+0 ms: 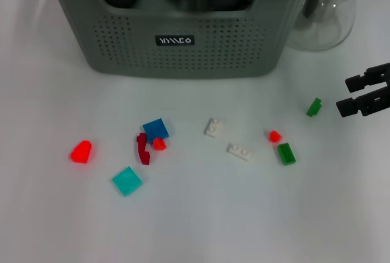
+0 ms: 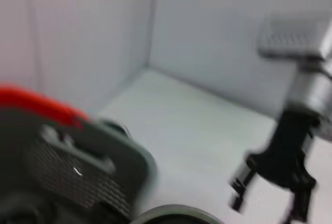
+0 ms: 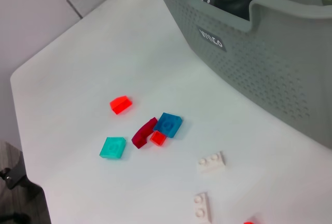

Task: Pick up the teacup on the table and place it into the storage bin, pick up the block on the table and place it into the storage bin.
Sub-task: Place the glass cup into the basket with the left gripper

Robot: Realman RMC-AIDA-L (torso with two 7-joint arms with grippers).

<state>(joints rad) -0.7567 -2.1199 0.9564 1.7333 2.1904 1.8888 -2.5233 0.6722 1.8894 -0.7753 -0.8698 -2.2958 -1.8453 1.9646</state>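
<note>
From my station I have the grey-green perforated plastic storage bin [image 1: 183, 44] at the far side of the white table [image 1: 195, 226], with dark rounded things already inside it; whether one is the teacup I cannot tell, and I see no cup on the table itself; a clear glass pot [image 1: 326, 16] stands just beside the bin on the robot's right. The blocks are what remain: small plastic bricks scattered in front of the bin, among them a blue square plate [image 1: 156, 129] touching a dark red curved piece [image 1: 143, 148], a teal square tile [image 1: 127, 181], two white studded bricks [image 1: 213, 128], and a green brick [image 1: 314, 107] nearest the right gripper [image 1: 365, 94]; that black gripper sits at the right edge with its jaws apart and nothing between them; the left gripper is out of the head view, and I cannot tell its jaws. I judge these bricks light, rigid and slick; I would pinch the green one across its flat sides, low, since it could skid or tip.
</note>
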